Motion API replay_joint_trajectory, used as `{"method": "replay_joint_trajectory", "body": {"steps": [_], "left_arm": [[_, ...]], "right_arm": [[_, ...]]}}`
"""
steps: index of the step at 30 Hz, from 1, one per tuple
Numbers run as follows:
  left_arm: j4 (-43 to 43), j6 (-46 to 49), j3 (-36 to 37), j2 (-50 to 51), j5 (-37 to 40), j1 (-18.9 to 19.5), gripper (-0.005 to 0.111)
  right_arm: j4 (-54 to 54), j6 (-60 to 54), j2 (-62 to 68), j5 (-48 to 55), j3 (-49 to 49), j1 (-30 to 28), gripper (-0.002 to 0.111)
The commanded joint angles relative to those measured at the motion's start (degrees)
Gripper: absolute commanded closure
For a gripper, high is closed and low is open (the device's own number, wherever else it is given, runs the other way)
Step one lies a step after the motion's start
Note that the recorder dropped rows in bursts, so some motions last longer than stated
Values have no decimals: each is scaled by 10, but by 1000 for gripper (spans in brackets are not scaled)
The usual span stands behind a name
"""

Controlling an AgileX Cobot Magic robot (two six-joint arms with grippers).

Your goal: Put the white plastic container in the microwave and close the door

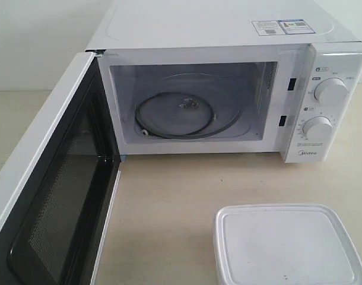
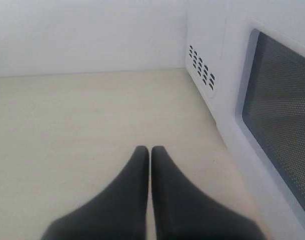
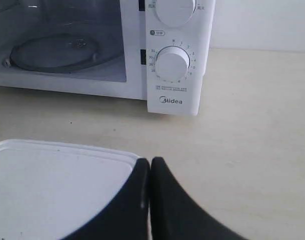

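container: white plastic container (image 1: 291,246) sits lid-on on the table (image 1: 169,196), in front of the microwave's dial panel. It is outside the cavity and not touching the housing.
microwave: microwave (image 1: 187,29) stands at the back of the table, with a sticker (image 1: 279,27) on top. Upper dial (image 1: 330,90) and lower dial (image 1: 318,127) are on the right panel.
door: door (image 1: 32,178) is swung wide open to the left, its black inner frame and mesh window facing the camera.
cavity: glass turntable (image 1: 187,110) lies flat on its roller ring.
left gripper: left gripper (image 2: 150,150) has its fingers pressed together with nothing between them. It is low over bare table, just beside the door's outer face. The microwave's side vents (image 2: 201,71) are beyond it.
right gripper: right gripper (image 3: 150,161) is closed tip to tip and grips nothing. In the wrist view the tips overlap the container's lid corner; can't tell if they touch it. It faces the lower dial.
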Motion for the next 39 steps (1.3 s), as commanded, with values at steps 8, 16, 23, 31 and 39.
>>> {"method": "replay_joint_trajectory", "body": {"steps": [8,16,23,31,39], "left_arm": [[1,-2,2,-1,0,2,103],[1,-2,2,-1,0,2,103],[1,-2,2,-1,0,2,103],[1,-2,2,-1,0,2,103],[1,-2,2,-1,0,2,103]], "right_arm": [[-2,-1,-3,-14,0,-1,109],[-2,-1,-3,-15,0,-1,109],[-7,-12,-3,-15,0,-1,109],[-7,-12,-3,-43,0,-1,109],[-4,-11,-3,-270,0,-1,109]]}}
